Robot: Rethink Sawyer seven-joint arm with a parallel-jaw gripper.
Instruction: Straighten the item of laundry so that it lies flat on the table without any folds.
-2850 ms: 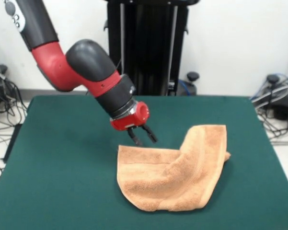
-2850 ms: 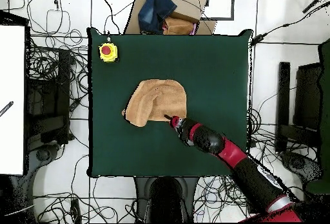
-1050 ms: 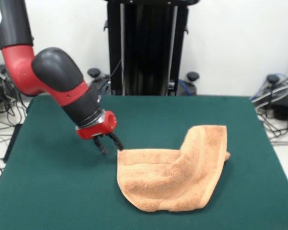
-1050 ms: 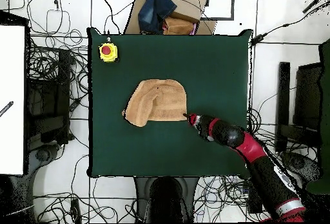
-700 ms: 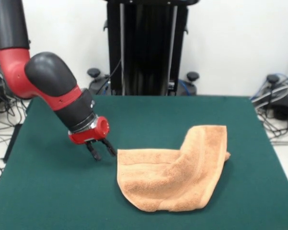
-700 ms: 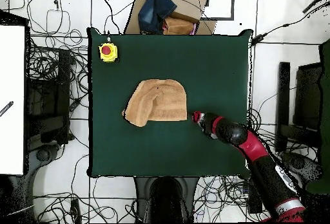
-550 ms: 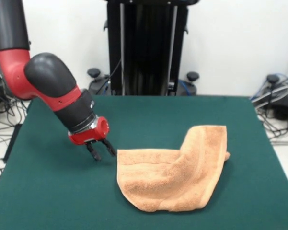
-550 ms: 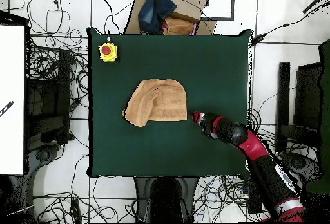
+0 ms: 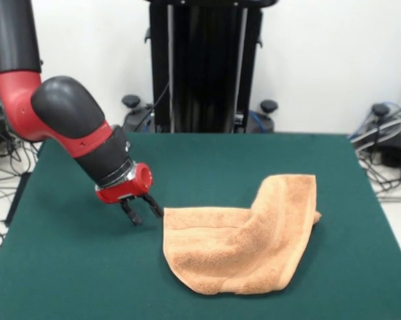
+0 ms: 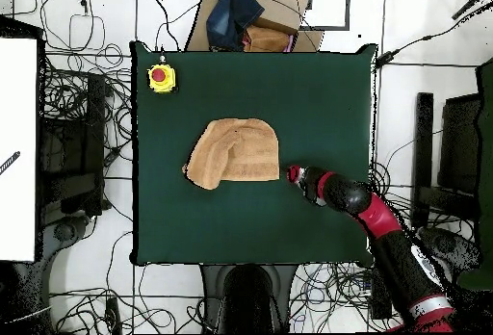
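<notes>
The gripper point(image 9: 141, 213) has backed off to the left of the towel point(image 9: 243, 237), its two fingers apart and holding nothing, tips just beside the towel's far-left corner but no longer on it. The towel hasn't shifted; it lies mid-table point(image 9: 73, 267), its right side doubled over in a thick fold. To me, that pass straightened nothing, so the fold remains.

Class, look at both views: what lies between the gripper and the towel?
Nothing: only a narrow strip of bare green table separates the gripper from the towel, clearest in the overhead view.
</notes>
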